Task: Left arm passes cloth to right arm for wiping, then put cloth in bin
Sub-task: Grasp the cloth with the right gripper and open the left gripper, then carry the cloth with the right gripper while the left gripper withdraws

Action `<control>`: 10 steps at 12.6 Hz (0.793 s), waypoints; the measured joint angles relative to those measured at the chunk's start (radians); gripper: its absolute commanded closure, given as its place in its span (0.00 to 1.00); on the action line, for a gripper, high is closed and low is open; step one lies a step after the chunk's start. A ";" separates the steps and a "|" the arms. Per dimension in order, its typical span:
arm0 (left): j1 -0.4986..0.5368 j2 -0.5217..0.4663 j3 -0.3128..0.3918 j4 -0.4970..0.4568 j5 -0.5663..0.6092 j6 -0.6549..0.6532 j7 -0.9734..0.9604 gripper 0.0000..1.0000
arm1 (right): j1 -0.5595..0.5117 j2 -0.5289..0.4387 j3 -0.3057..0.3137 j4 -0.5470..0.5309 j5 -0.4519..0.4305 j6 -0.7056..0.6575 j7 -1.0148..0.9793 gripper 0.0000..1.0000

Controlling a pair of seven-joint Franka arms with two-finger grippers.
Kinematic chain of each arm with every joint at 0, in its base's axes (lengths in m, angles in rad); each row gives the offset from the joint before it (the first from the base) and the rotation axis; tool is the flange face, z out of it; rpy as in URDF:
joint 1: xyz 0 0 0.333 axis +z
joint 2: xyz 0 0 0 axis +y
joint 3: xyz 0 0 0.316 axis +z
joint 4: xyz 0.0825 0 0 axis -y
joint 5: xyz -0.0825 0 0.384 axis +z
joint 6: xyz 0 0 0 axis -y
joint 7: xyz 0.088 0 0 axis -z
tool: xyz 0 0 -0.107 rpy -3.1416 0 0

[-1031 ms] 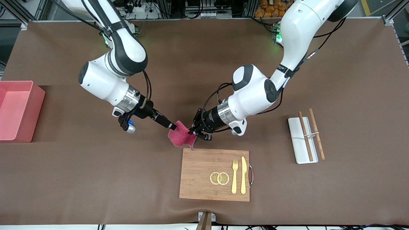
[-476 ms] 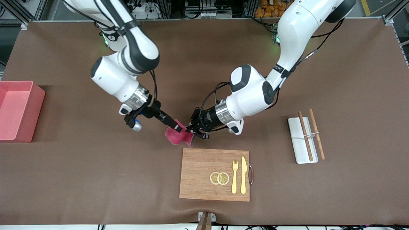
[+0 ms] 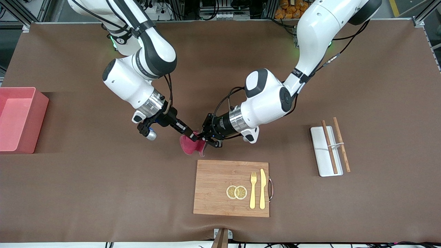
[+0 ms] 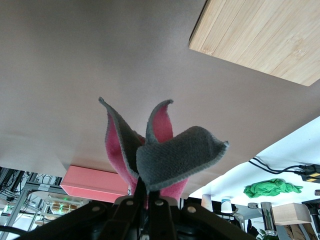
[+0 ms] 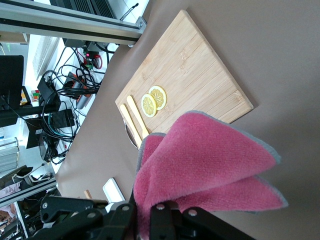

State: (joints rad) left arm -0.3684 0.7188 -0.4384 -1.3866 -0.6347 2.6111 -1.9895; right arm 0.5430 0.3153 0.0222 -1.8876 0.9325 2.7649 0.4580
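From my console the brown table [image 3: 86,189] fills the front view, and the pink bin [image 3: 21,119] sits at about nine o'clock, at the right arm's end and well apart from everything else. Next in size is the wooden cutting board [image 3: 220,179] at roughly six o'clock, carrying two lemon slices [image 3: 236,192] with a yellow fork [image 3: 253,190] and knife [image 3: 263,188] beside them. At about three o'clock lies the flat white tray [image 3: 322,156] with two brown chopsticks [image 3: 341,144] resting across it. Near the centre both arms meet over bare table just above the board's top edge. I read the right gripper [image 3: 193,137] as pinched tight on one edge of the cloth [image 3: 190,146], and the left gripper [image 3: 205,139] as clamped on the edge next to it. The cloth hangs bunched between them, its magenta face and grey underside folding outward in both wrist views [image 4: 160,155] [image 5: 205,160].
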 measured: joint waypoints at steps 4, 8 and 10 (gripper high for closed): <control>-0.001 -0.001 -0.005 0.019 0.000 0.002 0.000 0.00 | -0.032 -0.001 -0.010 0.002 0.000 -0.036 -0.080 1.00; 0.021 -0.036 0.000 0.044 0.084 -0.055 0.007 0.00 | -0.166 -0.019 -0.018 0.005 0.000 -0.267 -0.268 1.00; 0.069 -0.078 0.001 0.049 0.212 -0.166 0.005 0.00 | -0.246 -0.025 -0.021 0.005 -0.002 -0.383 -0.381 1.00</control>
State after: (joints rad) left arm -0.2996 0.6404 -0.4374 -1.3378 -0.4232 2.4448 -1.9847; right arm 0.2965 0.2903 0.0008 -1.8822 0.9304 2.3819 0.0766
